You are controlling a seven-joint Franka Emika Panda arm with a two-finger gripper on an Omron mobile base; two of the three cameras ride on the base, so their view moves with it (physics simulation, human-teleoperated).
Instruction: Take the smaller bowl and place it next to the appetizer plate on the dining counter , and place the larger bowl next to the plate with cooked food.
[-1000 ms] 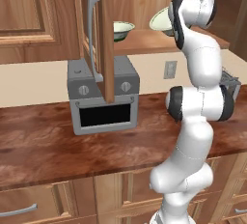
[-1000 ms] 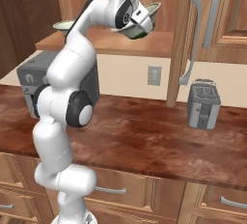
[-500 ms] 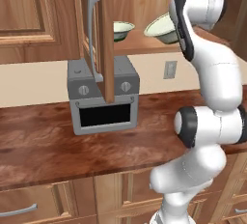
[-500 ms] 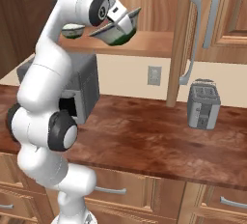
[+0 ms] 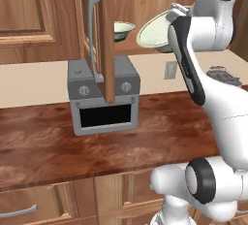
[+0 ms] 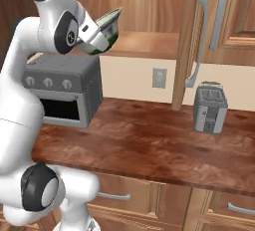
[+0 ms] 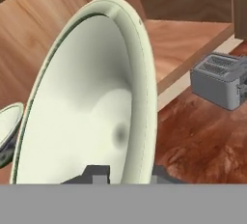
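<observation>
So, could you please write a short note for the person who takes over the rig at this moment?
Pincer: shut on the rim of the larger bowl, held tilted in the air in front of the open cabinet.
The smaller bowl sits on the cabinet shelf, not taken.
Below: toaster oven and toaster on the wall counter.
Done: larger bowl lifted out.
Left: carry it to the plate with cooked food, then fetch the smaller bowl for the appetizer plate.

Smooth, shiny glaze, like pottery, on the larger bowl [image 7: 87, 112] and the smaller bowl [image 5: 121, 29]. Glossy reddish-brown wood on the wall counter [image 6: 149, 140]. Warm brown wood on the cabinet door [image 5: 105, 35]. Dull grey metal on the toaster oven [image 5: 102, 95] and toaster [image 6: 209, 106].
</observation>
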